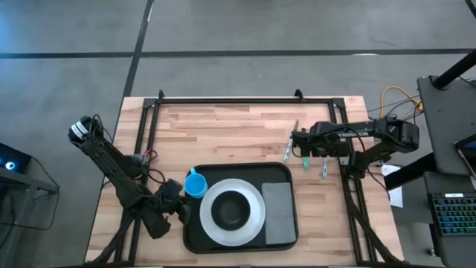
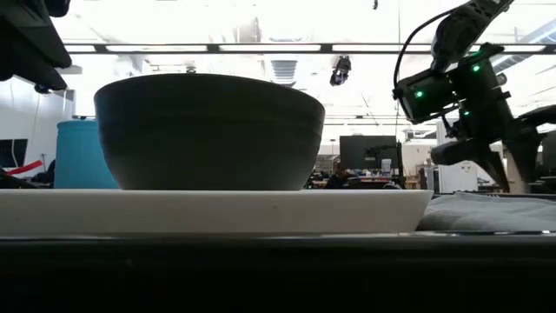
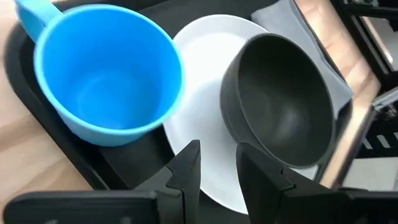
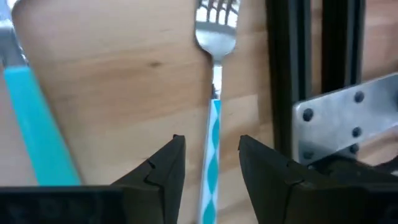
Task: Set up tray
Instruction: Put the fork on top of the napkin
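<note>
Right jaws (image 4: 210, 163) apart, straddling the fork (image 4: 211, 124) handle on the table (image 1: 238, 126), just off the tray's far right corner. Fork sits centred in the gap: I'd drop straight down, close on the teal-striped handle mid-length, lift level so the tines don't drag. Second teal-handled utensil (image 4: 34, 118) lies just beside, so I keep my outer finger off it. Frame rail (image 4: 295, 56) is near the other side, no swinging that way. Tray (image 1: 195, 237) is at the near table edge, holding cup (image 1: 195, 184), plate (image 1: 256, 223), bowl (image 1: 231, 210), napkin (image 1: 278, 212). Left jaws (image 3: 216, 163) slightly apart, empty, over the tray's left edge by the cup, waiting
</note>
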Controlling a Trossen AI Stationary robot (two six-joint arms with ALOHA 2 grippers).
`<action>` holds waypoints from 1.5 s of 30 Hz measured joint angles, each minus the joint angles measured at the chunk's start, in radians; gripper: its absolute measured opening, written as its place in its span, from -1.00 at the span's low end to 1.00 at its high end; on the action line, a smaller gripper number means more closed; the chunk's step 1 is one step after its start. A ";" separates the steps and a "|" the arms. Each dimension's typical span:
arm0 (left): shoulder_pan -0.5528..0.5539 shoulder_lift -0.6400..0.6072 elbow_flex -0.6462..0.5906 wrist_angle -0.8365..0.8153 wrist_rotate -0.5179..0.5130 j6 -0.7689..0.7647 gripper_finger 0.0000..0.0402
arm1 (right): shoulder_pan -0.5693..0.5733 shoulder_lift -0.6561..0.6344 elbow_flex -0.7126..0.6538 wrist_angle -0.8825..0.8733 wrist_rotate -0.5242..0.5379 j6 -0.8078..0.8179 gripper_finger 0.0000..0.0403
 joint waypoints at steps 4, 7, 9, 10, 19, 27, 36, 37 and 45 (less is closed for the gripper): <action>0.021 0.000 0.000 -0.029 0.000 0.000 -0.58 | -0.025 0.001 0.002 0.040 0.011 0.070 -0.31; 0.038 0.000 0.000 -0.043 0.000 0.000 -0.58 | -0.040 0.003 -0.035 0.063 0.043 0.150 -0.28; 0.046 0.000 0.000 -0.045 0.000 0.000 -0.58 | -0.078 0.005 -0.069 0.068 0.008 0.198 -0.28; 0.049 0.000 0.000 -0.044 -0.001 0.000 -0.58 | -0.094 0.007 -0.081 0.073 -0.006 0.188 -0.28; 0.051 0.000 0.000 -0.037 0.000 -0.003 -0.58 | -0.128 0.060 -0.103 0.162 -0.007 0.087 -0.29; 0.052 0.000 0.000 -0.036 0.000 -0.004 -0.58 | -0.133 0.079 -0.115 0.175 -0.002 0.071 -0.42; 0.052 0.000 0.000 -0.035 0.000 -0.004 -0.58 | -0.132 0.070 -0.112 0.199 0.006 0.035 -0.91; 0.052 0.000 0.000 -0.035 0.000 -0.004 -0.58 | -0.133 0.070 -0.112 0.199 0.006 0.027 -0.91; 0.052 0.000 0.000 -0.004 0.000 -0.004 -0.58 | -0.055 0.006 -0.064 0.197 0.061 -0.003 -0.93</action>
